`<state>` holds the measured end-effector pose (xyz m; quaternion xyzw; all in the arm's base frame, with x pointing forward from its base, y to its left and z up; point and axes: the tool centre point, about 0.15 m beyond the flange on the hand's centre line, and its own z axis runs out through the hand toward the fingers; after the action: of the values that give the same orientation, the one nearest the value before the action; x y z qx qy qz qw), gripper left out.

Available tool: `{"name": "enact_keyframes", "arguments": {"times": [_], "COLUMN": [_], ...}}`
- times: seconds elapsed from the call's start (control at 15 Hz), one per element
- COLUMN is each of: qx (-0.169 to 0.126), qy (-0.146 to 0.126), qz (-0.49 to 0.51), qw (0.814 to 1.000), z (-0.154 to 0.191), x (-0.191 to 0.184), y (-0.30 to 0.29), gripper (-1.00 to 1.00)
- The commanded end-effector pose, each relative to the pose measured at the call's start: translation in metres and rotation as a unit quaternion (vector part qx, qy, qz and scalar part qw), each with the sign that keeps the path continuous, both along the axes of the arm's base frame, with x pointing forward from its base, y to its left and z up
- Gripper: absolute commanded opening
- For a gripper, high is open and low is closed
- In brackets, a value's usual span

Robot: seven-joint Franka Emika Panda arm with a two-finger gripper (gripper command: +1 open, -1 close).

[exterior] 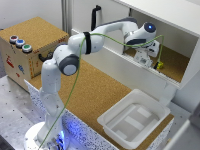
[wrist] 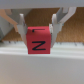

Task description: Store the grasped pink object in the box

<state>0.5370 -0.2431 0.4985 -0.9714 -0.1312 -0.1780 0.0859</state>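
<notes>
Reddish-pink and marked with a black letter, the pink object (wrist: 38, 39) is sitting squarely between the two fingers (wrist: 23, 28) of the gripper (wrist: 39, 31), which is clamping it on both sides, as the wrist view is showing plainly. In the exterior view the arm is reaching across into the open white cabinet (exterior: 170, 47) on the exterior view's right, with the gripper (exterior: 145, 60) hovering over the cork shelf near a small yellow piece (exterior: 159, 65); the block itself is too small to make out there. The box (exterior: 134, 119) is lying well apart from the hand, lower down on the cork table, and it is looking bare inside. Carrying this out well is probably meaning lifting clear of the shelf lip first, drawing the hand out of the cabinet without clipping its wall, then travelling over the middle of the tub rather than its flared rim. Lowering close to the ribbed bottom before parting the fingers should be keeping the little block from bouncing out.
</notes>
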Motion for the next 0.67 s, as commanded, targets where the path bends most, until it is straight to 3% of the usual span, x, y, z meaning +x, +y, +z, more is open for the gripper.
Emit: {"name": "enact_keyframes", "arguments": {"times": [0.0,0.6], "qx": [-0.034,-0.062], "qy": [-0.022,0.048], "qz": [-0.059,-0.103], "qw": [0.997,0.992], "z": [-0.046,-0.122], "x": [-0.063,-0.117], "y": [-0.028,-0.085], "gripper": [-1.00,-1.00]}}
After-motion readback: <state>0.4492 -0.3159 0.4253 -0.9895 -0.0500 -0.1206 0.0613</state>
